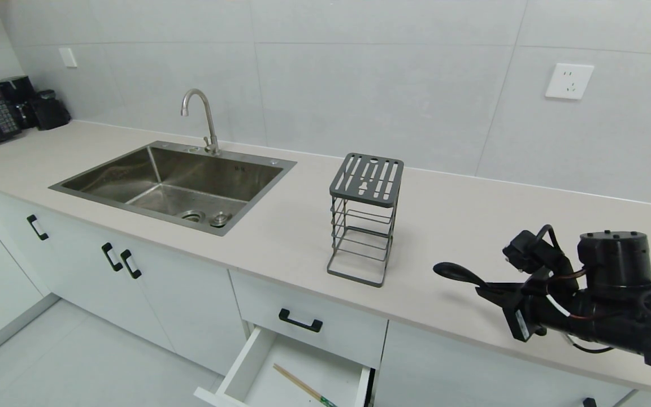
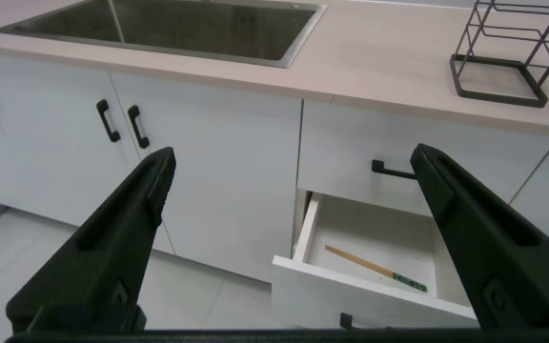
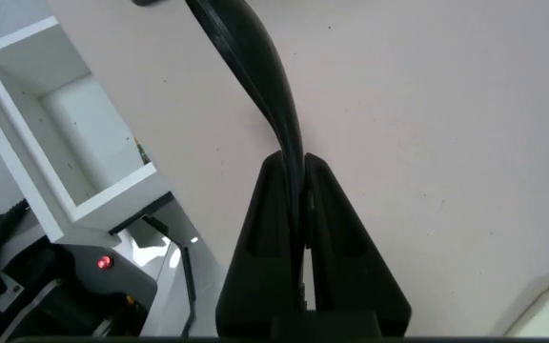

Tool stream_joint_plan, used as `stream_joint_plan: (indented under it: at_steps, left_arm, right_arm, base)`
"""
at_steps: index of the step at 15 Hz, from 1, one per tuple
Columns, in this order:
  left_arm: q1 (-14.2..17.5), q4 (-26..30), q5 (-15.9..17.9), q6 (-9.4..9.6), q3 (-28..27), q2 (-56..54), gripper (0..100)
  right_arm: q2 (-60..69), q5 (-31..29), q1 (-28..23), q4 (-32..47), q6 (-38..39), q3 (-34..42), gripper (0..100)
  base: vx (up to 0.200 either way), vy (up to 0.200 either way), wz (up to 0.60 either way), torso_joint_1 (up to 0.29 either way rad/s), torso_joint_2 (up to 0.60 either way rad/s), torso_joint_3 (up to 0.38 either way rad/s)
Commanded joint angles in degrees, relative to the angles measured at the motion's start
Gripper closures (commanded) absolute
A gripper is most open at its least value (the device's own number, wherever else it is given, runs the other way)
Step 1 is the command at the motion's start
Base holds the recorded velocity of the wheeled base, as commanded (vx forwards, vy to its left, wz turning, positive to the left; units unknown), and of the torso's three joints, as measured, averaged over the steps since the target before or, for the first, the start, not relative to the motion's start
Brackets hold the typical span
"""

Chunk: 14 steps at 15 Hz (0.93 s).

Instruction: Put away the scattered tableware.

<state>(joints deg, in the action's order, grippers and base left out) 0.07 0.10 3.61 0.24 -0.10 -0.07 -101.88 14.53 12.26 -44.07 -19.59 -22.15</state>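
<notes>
One black spoon is in hand. The right end effector is closed tight on its handle, with the bowl pointing left. It sits low over the surface at the near right and looks clear of it, though I can't confirm a gap.

Left end effector: fingers spread wide, nothing held. It hangs in front of the cabinets, facing the open drawer.

The drawer is pulled out under the near edge of the surface, left of the spoon. Wooden chopsticks lie diagonally on its floor; can't tell if it's one or a pair.

A dark wire rack with a slotted top stands upright on the surface, between the sink on the left and the right arm.

Progress, my read: partly done.
- Chopsticks are already in the drawer.
- The spoon is picked up but not yet stowed.

Left to do: carry the spoon left and down past the surface edge, release it in the drawer, then probably shut the drawer. The drawer seems the likelier destination than the rack, but I'm not certain.
</notes>
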Motion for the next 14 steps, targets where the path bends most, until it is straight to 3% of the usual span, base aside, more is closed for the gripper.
stream_joint_plan:
  at_steps: [1, 8, 10, 11, 12, 13, 14]
  left_arm:
    - [-0.1, 0.0, 0.0, 0.02, 0.0, 0.1, 0]
    - [0.0, 0.0, 0.0, 0.02, 0.0, 0.1, 0]
    - [0.0, -0.1, 0.0, 0.02, 0.0, 0.1, 0]
    - [0.0, 0.0, 0.0, 0.02, 0.0, 0.1, 0]
    - [0.0, 0.0, 0.0, 0.02, 0.0, 0.1, 0]
    - [0.0, 0.0, 0.0, 0.02, 0.0, 0.1, 0]
    - [0.0, 0.0, 0.0, 0.02, 0.0, 0.1, 0]
  right_arm:
    - [2.1, 1.4, 0.0, 0.2, -2.3, 0.4, 100]
    - [4.5, 8.3, 0.3, 1.9, -8.7, 0.3, 100]
    - [4.7, 10.4, 3.1, 2.7, -10.4, 0.4, 100]
    - [6.1, 10.5, 8.8, 2.6, -9.7, 0.1, 100]
    - [6.3, 10.3, 10.8, 2.5, -8.9, 0.2, 100]
    - [7.0, 9.6, 15.6, 2.0, -4.3, 0.7, 100]
    - [7.7, 7.5, 17.3, 1.4, -1.8, 1.1, 100]
  base:
    - [0.0, 0.0, 0.0, 0.0, 0.0, 0.0]
    - [0.0, 0.0, 0.0, 0.0, 0.0, 0.0]
    - [0.0, 0.0, 0.0, 0.0, 0.0, 0.0]
    - [0.0, 0.0, 0.0, 0.0, 0.0, 0.0]
    - [0.0, 0.0, 0.0, 0.0, 0.0, 0.0]
    - [0.0, 0.0, 0.0, 0.0, 0.0, 0.0]
    - [0.0, 0.0, 0.0, 0.0, 0.0, 0.0]
